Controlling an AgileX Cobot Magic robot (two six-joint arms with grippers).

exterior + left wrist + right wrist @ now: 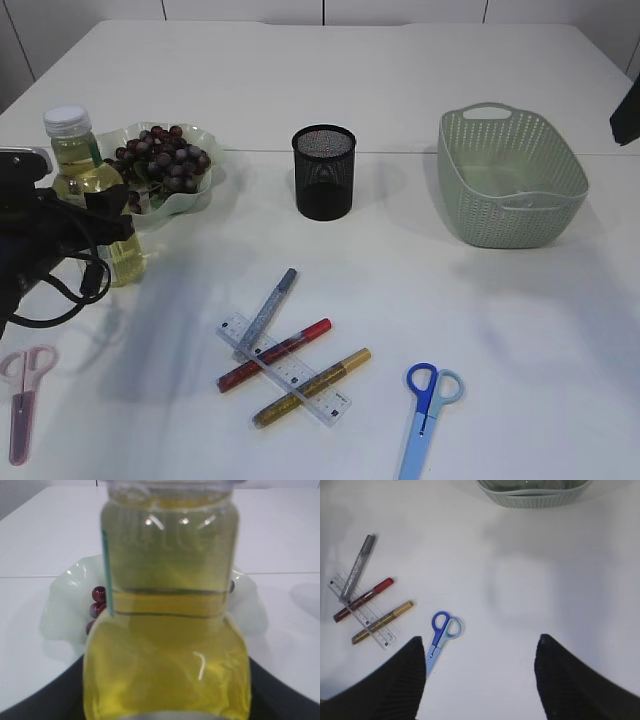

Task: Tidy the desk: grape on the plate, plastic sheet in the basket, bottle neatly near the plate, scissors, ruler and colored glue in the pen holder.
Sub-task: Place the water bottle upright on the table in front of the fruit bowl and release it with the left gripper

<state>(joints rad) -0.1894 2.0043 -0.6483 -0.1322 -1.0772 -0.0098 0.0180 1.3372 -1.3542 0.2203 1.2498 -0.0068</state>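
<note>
Exterior view: left arm (50, 235) at bottle (85, 180).

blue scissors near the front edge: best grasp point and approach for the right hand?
Take the blue scissors across the closed blades just below the finger loops, coming straight down from above. They lie flat on the table, alone, loops toward the basket and blades toward the front edge, so the narrow blade section fits between the open right hand pads; set the pads across its long axis.

The exterior view looks down at a slant across the white counter (400, 80). The left wrist view sits very close to the clear yellow-liquid bottle (167, 630). The right wrist view looks steeply down; both it and the exterior view show the blue-handled scissors (440, 635) and sage-green woven plastic basket (535, 497).
</note>
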